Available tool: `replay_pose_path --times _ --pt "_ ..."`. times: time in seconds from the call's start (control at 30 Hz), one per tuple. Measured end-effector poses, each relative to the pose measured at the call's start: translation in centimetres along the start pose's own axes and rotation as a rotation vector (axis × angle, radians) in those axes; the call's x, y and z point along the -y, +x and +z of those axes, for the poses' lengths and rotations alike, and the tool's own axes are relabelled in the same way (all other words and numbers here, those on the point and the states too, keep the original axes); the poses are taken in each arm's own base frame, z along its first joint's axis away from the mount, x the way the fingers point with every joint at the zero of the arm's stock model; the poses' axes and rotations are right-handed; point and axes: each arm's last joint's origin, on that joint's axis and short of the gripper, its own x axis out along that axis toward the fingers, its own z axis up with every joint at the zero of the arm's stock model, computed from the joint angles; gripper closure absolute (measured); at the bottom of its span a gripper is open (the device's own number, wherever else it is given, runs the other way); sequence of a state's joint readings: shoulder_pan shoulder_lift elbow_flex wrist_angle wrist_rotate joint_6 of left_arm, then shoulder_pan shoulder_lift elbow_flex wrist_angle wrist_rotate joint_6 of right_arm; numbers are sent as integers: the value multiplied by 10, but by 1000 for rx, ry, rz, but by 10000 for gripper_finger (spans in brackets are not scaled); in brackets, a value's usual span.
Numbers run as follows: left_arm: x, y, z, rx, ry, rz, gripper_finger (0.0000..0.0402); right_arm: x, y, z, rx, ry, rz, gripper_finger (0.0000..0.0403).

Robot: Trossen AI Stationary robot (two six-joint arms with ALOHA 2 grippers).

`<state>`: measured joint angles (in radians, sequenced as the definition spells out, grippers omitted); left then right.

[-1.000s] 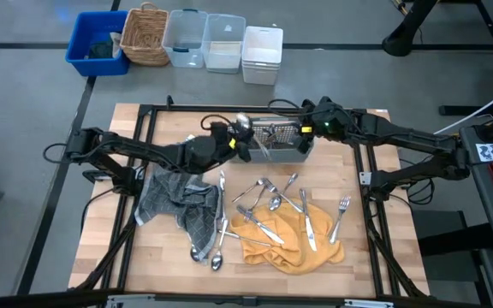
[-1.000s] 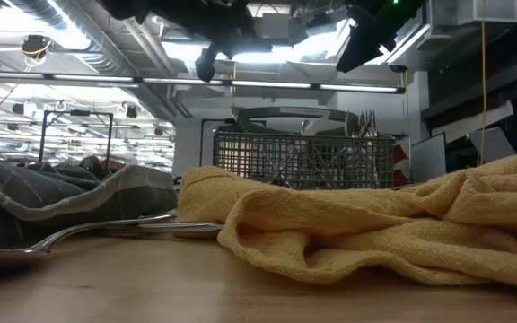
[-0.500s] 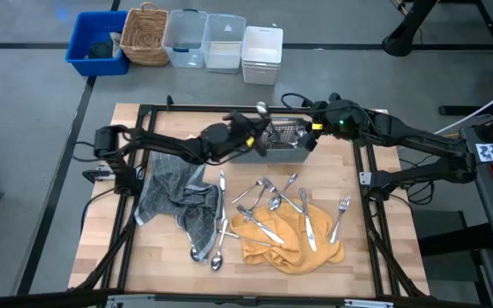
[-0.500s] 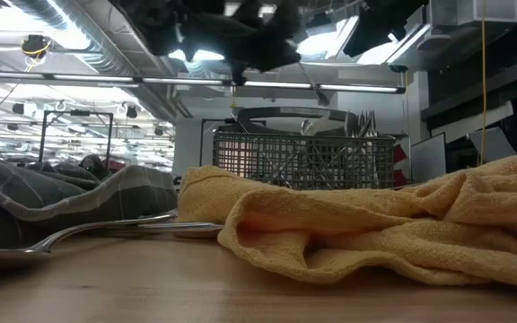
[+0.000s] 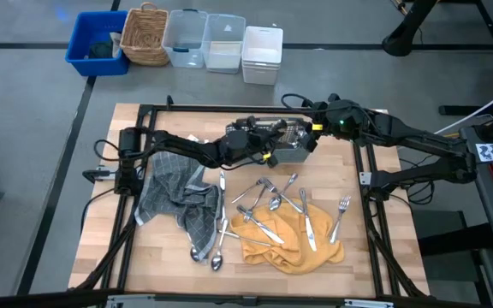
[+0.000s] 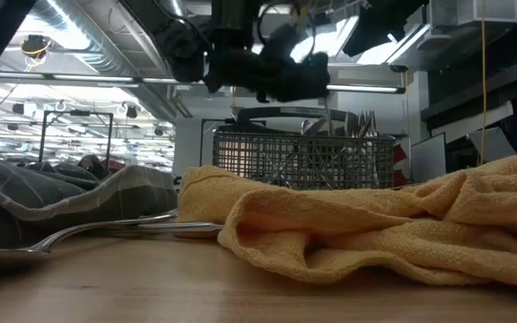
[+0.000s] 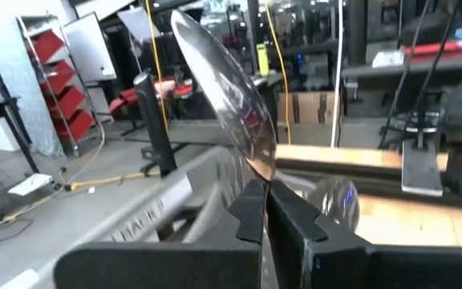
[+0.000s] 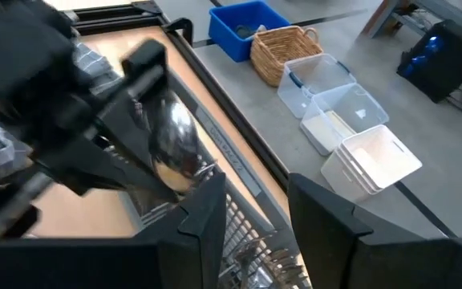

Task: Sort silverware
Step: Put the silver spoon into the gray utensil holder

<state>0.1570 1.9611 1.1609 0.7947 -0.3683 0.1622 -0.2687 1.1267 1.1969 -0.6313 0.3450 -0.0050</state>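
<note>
Left gripper [image 7: 267,210]: clamped on a shiny silver metal spoon [image 7: 227,96], carried from beside the grey mesh caddy [image 5: 286,143] to over it.
Right gripper [image 8: 251,215]: partly open, empty, at the caddy's far end.
Implication: a drop into the caddy is judged imminent.
Remaining silverware [image 5: 274,204]: scattered on and around the yellow cloth [image 5: 291,239].

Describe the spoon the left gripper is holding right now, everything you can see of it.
The spoon is shiny, silver-coloured metal with a smooth oval bowl mirroring the room. The left gripper is shut on its neck, bowl sticking out beyond the fingertips; the handle is hidden. It hangs over the grey mesh caddy at the table's far edge, touching only the fingers.
</note>
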Motion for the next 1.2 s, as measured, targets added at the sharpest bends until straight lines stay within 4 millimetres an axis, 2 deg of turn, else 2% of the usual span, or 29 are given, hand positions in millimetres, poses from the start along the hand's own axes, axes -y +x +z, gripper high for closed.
replay_pose_path --times 0.27,0.53,0.73,1.1,1.2 --pt "8 5 -26 -78 27 -17 376 -3 0 -1 -14 15 88 267" --pt "15 2 -30 -123 45 -38 323 -7 -1 -10 -119 107 233 267" --pt "21 0 -29 -115 40 -53 296 -10 -4 -22 -252 95 346 267" --pt "28 -4 -23 -93 -224 -56 303 -12 -10 -37 -429 78 482 267" --pt "27 -4 -21 -95 -286 -53 303 -14 -11 -38 -425 8 556 267"
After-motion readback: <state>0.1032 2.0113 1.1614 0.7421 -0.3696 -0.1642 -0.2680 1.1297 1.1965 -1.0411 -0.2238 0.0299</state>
